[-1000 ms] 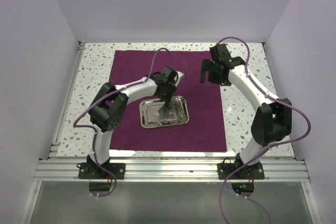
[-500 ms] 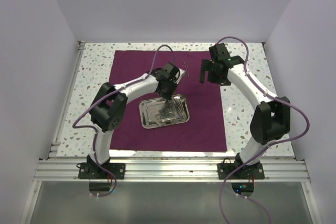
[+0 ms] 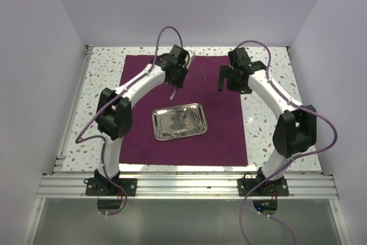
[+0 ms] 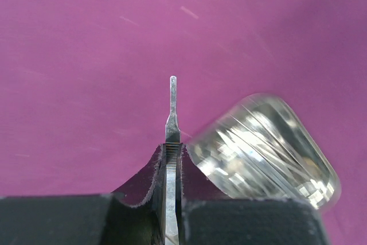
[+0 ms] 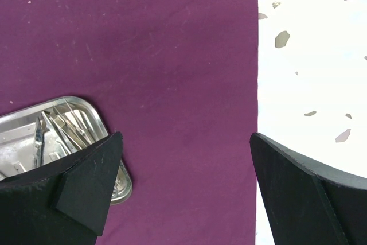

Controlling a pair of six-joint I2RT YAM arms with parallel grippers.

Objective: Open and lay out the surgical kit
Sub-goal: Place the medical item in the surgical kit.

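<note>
The dark purple cloth (image 3: 223,130) lies spread flat on the table. The shiny steel tray (image 3: 178,122) sits at its middle and holds several thin silver instruments (image 5: 62,125). My left gripper (image 3: 174,83) hovers over the far part of the cloth, beyond the tray. It is shut on one thin silver instrument (image 4: 172,98), whose flat tip sticks out past the fingers. In the left wrist view the tray (image 4: 269,147) is a blur at the right. My right gripper (image 5: 183,142) stands open above bare cloth to the right of the tray, with nothing between its fingers.
Another thin instrument (image 3: 203,74) lies alone on the far cloth between the two grippers. Speckled white tabletop (image 5: 309,55) borders the cloth on the right. White walls enclose the table on three sides, and an aluminium rail runs along the near edge.
My left gripper has risen out of the tray with one instrument and swung toward the far part of the cloth. The right arm has stayed put.
</note>
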